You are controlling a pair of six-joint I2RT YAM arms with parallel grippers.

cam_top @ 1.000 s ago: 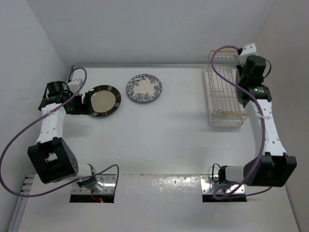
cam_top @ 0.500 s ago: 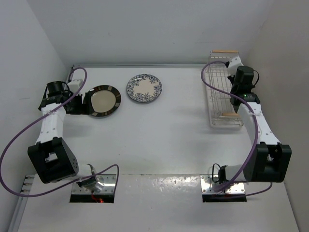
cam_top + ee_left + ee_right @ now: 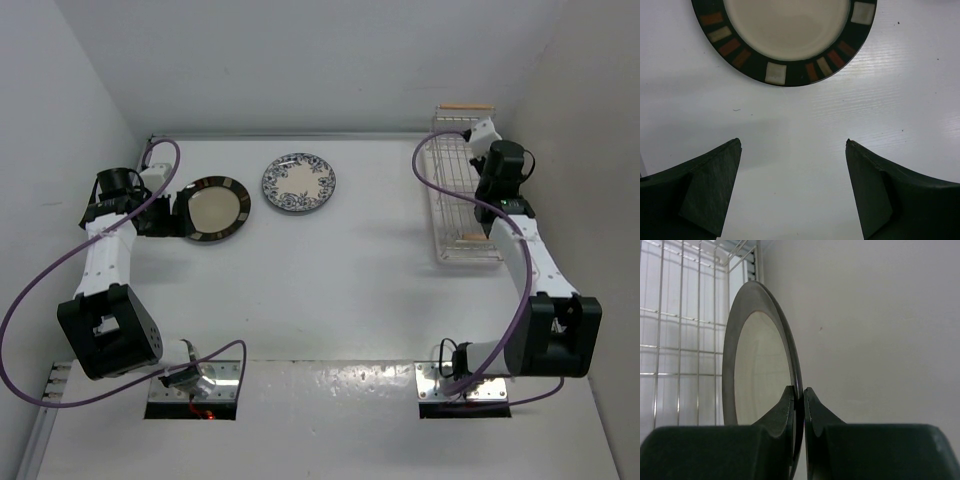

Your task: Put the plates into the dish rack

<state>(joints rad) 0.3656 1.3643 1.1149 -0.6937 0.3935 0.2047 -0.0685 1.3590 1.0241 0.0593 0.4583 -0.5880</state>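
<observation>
The grey-rimmed plate (image 3: 760, 370) is pinched upright by the right tool (image 3: 799, 392) at the dish rack (image 3: 450, 200), 2 o'clock; none is judged seated yet. The floral plate (image 3: 298, 183) and dark-rimmed plate (image 3: 785, 30) lie flat on the desk (image 3: 330, 270) at 11 o'clock, the left tool (image 3: 793, 145) spread wide beside the latter.

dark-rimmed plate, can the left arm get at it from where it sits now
Probably yes. The left gripper is open and points at the dark-rimmed plate, which lies flat just ahead of it. Only table surface shows between them.
</observation>
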